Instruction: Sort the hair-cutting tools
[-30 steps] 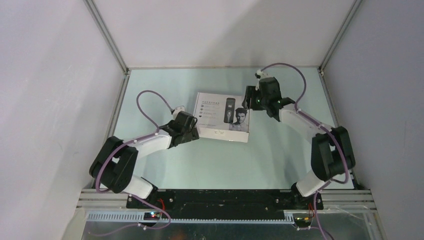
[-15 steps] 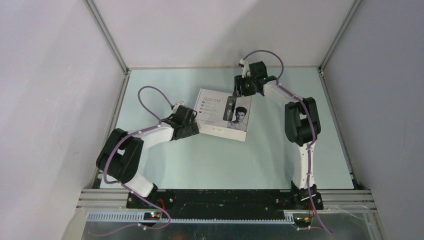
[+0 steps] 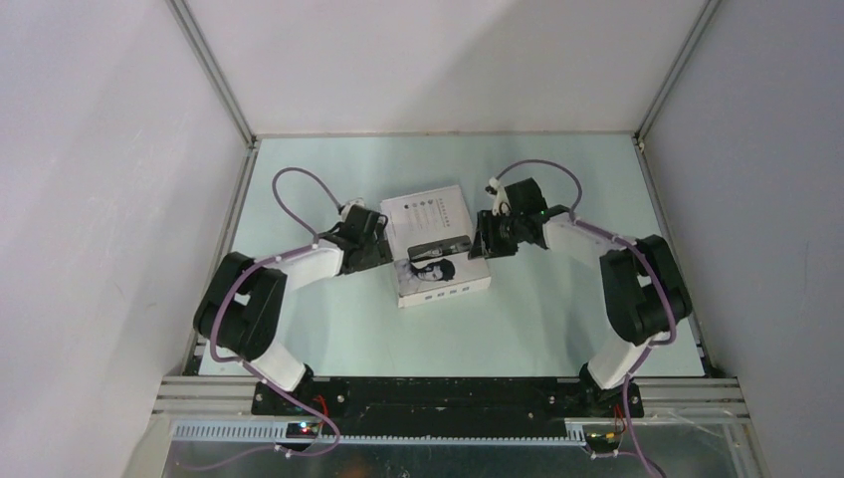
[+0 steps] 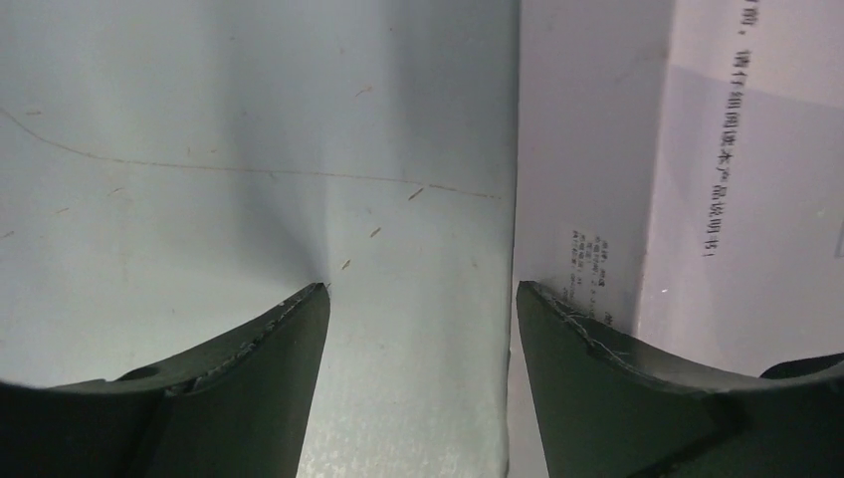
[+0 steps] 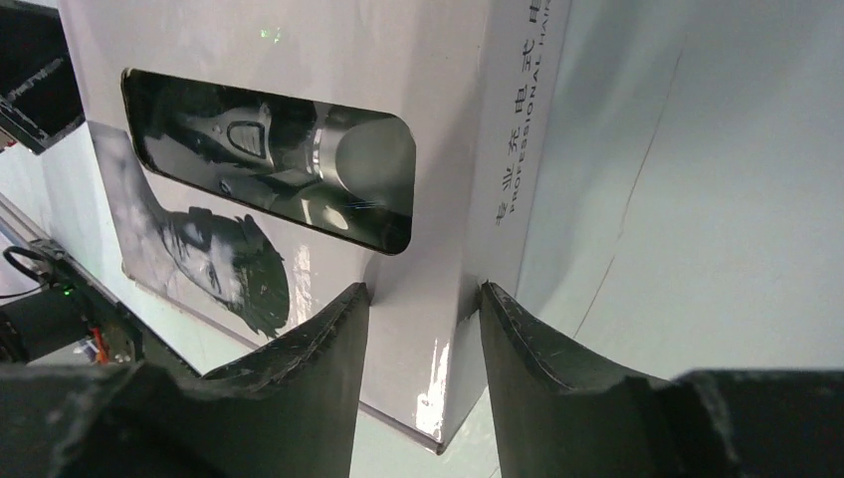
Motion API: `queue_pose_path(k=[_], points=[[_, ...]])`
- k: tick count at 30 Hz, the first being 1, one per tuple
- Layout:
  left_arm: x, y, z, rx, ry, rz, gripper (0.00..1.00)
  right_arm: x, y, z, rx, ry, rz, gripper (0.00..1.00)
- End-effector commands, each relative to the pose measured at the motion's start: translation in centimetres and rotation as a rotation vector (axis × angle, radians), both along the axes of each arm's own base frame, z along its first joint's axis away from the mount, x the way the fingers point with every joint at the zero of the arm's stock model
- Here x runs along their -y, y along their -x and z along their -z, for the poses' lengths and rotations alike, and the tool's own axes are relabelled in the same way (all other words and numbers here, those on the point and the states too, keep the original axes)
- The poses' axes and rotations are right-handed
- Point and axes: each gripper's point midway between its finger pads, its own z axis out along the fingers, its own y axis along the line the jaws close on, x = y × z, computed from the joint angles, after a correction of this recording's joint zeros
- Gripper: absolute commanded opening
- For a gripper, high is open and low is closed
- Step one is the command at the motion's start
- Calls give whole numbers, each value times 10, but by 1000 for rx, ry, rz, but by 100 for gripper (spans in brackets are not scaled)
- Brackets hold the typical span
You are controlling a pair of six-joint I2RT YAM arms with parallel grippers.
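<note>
Your left gripper [image 4: 421, 289]: fingers spread wide, one finger at left wall of box [image 3: 430, 211], over table [image 3: 557, 319]. Your right gripper [image 5: 423, 289]: straddles box's right edge, fingers close on either side; can't tell if pinching. Clipper body [image 5: 289, 149]: inside box, visible through lid window, mid-table.

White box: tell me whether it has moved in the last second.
Yes. The white box has turned, and its near edge now lies closer to the black base rail.
</note>
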Motion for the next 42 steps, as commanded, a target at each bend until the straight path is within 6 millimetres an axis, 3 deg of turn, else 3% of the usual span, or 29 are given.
queue_pose_path(k=[1, 7, 11, 17, 23, 31, 35, 38, 42], points=[[34, 7, -22, 61, 153, 93, 77, -21, 43, 1, -119, -69, 50, 48], [37, 50, -15, 22, 211, 126, 77, -13, 45, -1, -75, -55, 149, 48], [27, 79, -2, -14, 218, 111, 78, -7, 47, -1, -62, -57, 192, 48], [26, 97, 6, -41, 241, 105, 78, -14, 59, 7, -97, -62, 179, 48], [47, 117, 18, -101, 331, 124, 78, -14, 75, 13, -149, -109, 216, 48], [77, 130, 1, -83, 531, 132, 78, -13, 105, 6, -219, -187, 257, 48], [66, 129, -7, -42, 511, 92, 78, -2, 110, 7, -190, -160, 282, 49], [48, 135, -1, -52, 432, 59, 78, 9, 100, 2, -145, -150, 320, 49], [39, 145, 7, -82, 379, 77, 77, 17, 97, 4, -135, -125, 342, 49]])
